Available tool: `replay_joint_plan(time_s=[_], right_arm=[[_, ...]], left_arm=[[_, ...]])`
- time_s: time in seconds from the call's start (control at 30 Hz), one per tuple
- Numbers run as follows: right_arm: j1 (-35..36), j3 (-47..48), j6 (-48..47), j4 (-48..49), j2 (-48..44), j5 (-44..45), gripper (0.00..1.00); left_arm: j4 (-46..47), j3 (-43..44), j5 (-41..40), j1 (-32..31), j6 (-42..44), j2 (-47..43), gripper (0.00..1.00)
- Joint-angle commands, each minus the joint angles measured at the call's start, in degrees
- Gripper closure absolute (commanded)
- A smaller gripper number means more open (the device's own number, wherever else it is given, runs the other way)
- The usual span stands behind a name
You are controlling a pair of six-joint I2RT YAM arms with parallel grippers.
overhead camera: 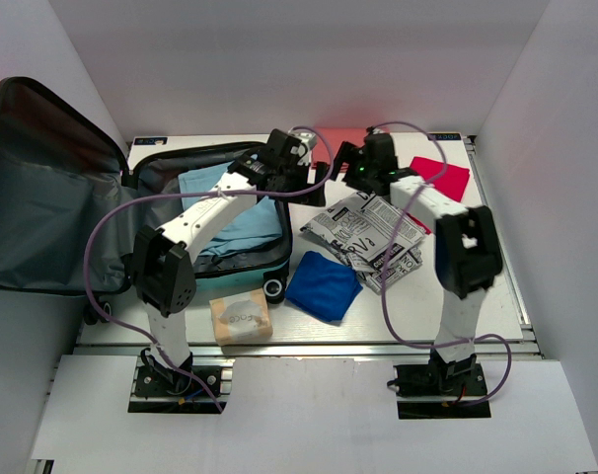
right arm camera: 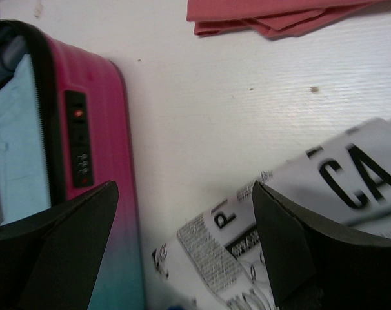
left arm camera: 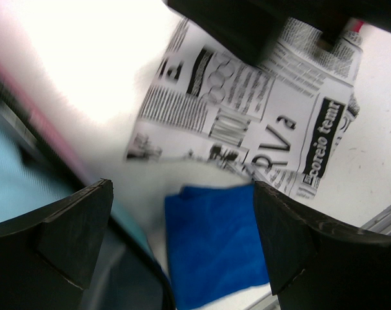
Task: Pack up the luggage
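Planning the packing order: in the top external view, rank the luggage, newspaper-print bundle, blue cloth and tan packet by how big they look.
1. luggage, lying open
2. newspaper-print bundle
3. blue cloth
4. tan packet, somewhat smaller than the cloth

1 gap: table btwn luggage & newspaper | far: red cloth

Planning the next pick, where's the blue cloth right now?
In the top view, the blue cloth lies front-centre, between the wheeled corner of the luggage and the newsprint bundle.

Robot lab cell, white panel walls, alu-frame table
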Motion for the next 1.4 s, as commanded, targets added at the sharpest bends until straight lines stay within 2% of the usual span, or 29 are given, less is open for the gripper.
replay_joint_plan(time_s=[0.0, 0.07, 0.13, 0.17, 0.27, 0.43, 0.53, 0.7, 0.87, 1.03, 1.13, 1.17, 1.27, 1.3, 1.37], right_arm=[[-1.08, -4.68, -2.27, -3.85, -13.12, 1.88, 0.11], [-2.13, -9.07, 0.19, -5.88, -17.6, 4.17, 0.11], [-2.58, -16.28, 4.65, -11.3, -23.85, 10.76, 0.11], [-3.36, -21.09, 5.72, -12.73, -27.61, 13.47, 0.11], [-4.77, -27.45, 9.32, -17.83, -33.68, 16.13, 0.11], [-7.23, -39.32, 13.29, -21.1, -40.21, 16.32, 0.11], [-8.02, -44.59, 14.7, -19.6, -41.27, 14.12, 0.11], [-8.29, -49.61, 15.66, -10.48, -41.36, 11.3, 0.11], [-8.82, -51.98, 16.19, -3.46, -38.37, 12.8, 0.11], [-9.17, -54.27, 17.95, 1.75, -36.0, 10.7, 0.11], [-9.26, -54.45, 18.56, 3.76, -34.59, 10.95, 0.11], [-9.43, -54.62, 18.74, 4.12, -34.42, 11.21, 0.11], [-9.52, -54.36, 18.92, 5.79, -33.45, 12.18, 0.11], [-9.52, -54.19, 18.92, 6.58, -32.66, 12.27, 0.11], [-9.35, -53.05, 18.31, 6.68, -31.69, 12.62, 0.12]], left_arm=[[0.49, 6.52, 5.46, -0.46, 7.92, 3.67, 0.02], [-0.92, 13.26, 9.15, -0.46, 11.46, 9.35, 0.02], [-3.9, 19.07, 11.17, -0.46, 15.06, 14.11, 0.02], [-5.13, 25.37, 11.53, -0.46, 15.95, 19.19, 0.02], [-8.57, 32.71, 12.94, -0.46, 17.97, 25.55, 0.02], [-3.22, 30.09, 13.65, -0.46, 18.06, 28.72, 0.02], [-3.57, 32.99, 13.65, -0.46, 16.57, 32.68, 0.02], [-0.93, 32.47, 14.0, -0.46, 13.41, 36.81, 0.02], [-0.93, 30.62, 13.38, -0.46, 12.53, 37.34, 0.02], [-0.22, 28.69, 13.56, -0.46, 12.44, 37.51, 0.04], [-0.75, 28.08, 14.35, -0.46, 12.35, 37.87, 0.13], [-0.75, 27.81, 14.52, -0.46, 12.35, 37.96, 0.2], [-0.75, 26.67, 15.14, -0.46, 12.44, 37.52, 0.31], [-0.75, 26.49, 15.14, -0.46, 12.44, 37.34, 0.38], [-0.49, 25.88, 15.23, -0.46, 12.44, 36.56, 0.46]])
